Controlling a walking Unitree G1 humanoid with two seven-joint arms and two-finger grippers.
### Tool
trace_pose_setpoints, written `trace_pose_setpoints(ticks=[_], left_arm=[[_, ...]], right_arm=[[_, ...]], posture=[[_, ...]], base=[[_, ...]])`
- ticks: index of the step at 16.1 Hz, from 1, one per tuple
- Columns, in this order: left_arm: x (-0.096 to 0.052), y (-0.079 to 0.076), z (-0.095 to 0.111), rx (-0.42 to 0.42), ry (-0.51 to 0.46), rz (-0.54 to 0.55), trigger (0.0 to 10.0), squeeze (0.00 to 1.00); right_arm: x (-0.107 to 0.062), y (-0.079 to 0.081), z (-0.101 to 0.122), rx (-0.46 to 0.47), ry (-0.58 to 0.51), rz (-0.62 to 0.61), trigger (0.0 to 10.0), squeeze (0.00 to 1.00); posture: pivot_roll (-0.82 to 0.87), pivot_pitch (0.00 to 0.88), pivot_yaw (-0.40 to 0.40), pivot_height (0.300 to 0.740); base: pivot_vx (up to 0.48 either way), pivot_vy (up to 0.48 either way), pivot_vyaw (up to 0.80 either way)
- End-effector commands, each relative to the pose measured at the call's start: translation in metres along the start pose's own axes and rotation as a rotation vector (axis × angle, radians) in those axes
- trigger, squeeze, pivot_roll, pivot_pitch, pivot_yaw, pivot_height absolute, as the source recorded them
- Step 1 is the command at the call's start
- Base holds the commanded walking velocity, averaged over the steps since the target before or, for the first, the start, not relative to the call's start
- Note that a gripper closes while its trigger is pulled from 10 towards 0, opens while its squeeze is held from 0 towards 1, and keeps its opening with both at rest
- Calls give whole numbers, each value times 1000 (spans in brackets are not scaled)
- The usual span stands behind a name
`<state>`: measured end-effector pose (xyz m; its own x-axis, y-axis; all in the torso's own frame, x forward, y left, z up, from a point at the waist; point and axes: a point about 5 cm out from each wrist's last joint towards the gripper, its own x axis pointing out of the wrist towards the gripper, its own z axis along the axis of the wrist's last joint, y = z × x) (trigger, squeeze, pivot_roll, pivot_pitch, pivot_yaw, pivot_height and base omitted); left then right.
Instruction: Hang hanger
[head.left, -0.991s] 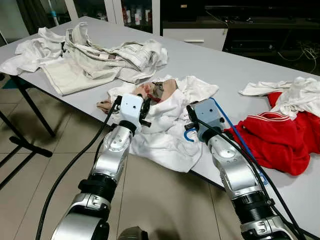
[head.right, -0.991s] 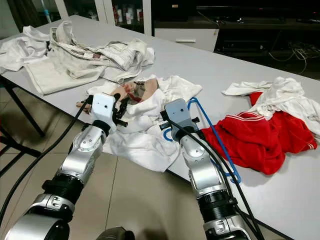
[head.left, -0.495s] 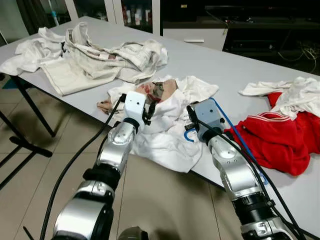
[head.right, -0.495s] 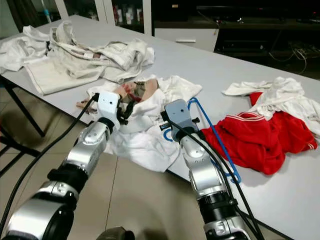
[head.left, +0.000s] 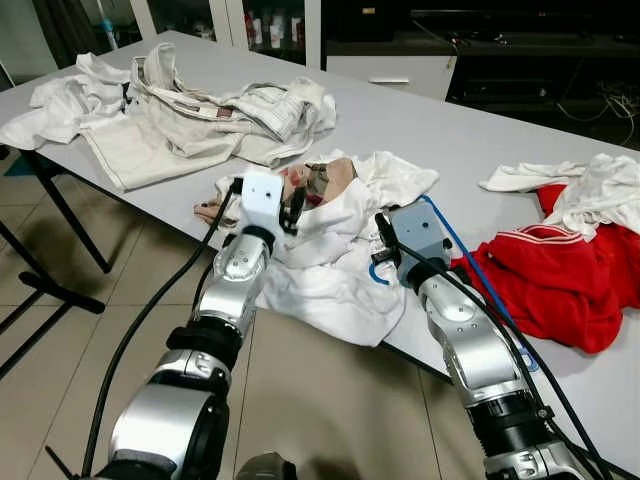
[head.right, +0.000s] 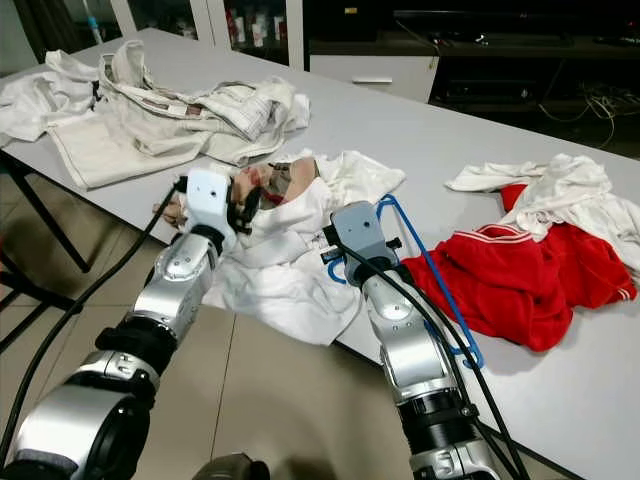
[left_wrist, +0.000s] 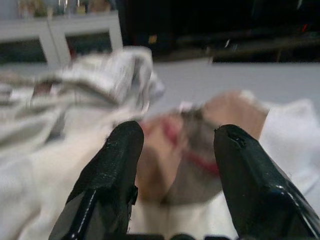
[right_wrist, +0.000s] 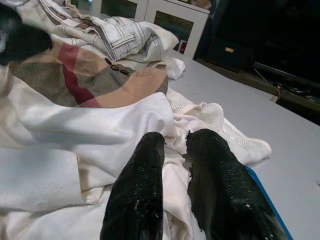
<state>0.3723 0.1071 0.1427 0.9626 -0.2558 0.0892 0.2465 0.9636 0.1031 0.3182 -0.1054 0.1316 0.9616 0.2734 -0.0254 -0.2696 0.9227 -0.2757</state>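
A blue hanger (head.left: 468, 262) lies on the grey table (head.left: 440, 130), its bar running over the red garment (head.left: 560, 285) and its hook (head.right: 334, 272) beside a crumpled white garment (head.left: 330, 275). My right gripper (head.left: 386, 232) rests right above the hook, and its fingers (right_wrist: 142, 190) are shut, lying over the white cloth. The hanger's blue edge (right_wrist: 270, 202) runs beside one finger. My left gripper (head.left: 296, 208) is open over a tan and red patterned garment (left_wrist: 175, 150) that lies on the white one.
A heap of pale clothes (head.left: 200, 110) covers the far left of the table. More white cloth (head.left: 590, 185) lies above the red garment. The table's front edge runs diagonally over tiled floor (head.left: 300, 400). Black table legs (head.left: 60, 215) stand at the left.
My left gripper has moved slightly forward over the patterned garment. The right arm and the hanger have stayed put.
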Motion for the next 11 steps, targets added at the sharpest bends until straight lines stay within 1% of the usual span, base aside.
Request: trace_pose_setpoints(ticks=[1,3,5,6,7,9,10,11], left_arm=[[-1,-2,5,-8,-41,-15,10000,0],[-7,-1,0,-8,-43,-18,10000,0],[-14,4,-10,-10,-8,-15,10000,0],[-17,3,-11,-1,-14,-21,10000,0],[-17,1,-9,-2,-27,-23,10000,0],[-16,-5,-3,-1,-60,-13,10000,0],[-16,-9,-1,-2,-73,-11,10000,0],[-17,-14,0,5,-85,-12,10000,0]], right_arm=[[0,0,5,4,-20,3,10000,0],[1,0,9,11,-46,-13,10000,0],[1,-2,15,34,-80,-50,10000,0],[-1,-3,14,54,-90,-71,10000,0],[-2,-4,12,58,-90,-71,10000,0],[-6,-6,11,48,-93,-39,10000,0],[-7,-7,11,38,-89,-19,10000,0],[-7,-8,11,26,-93,-1,10000,0]], posture=[[-2,9,12,723],[15,8,23,723],[47,13,37,723],[86,16,8,723],[91,16,0,723],[123,11,-82,723],[131,14,-98,723],[158,22,-147,723]], base=[[0,0,0],[0,0,0],[0,0,0],[0,0,0],[0,0,0],[0,0,0],[0,0,0],[0,0,0]])
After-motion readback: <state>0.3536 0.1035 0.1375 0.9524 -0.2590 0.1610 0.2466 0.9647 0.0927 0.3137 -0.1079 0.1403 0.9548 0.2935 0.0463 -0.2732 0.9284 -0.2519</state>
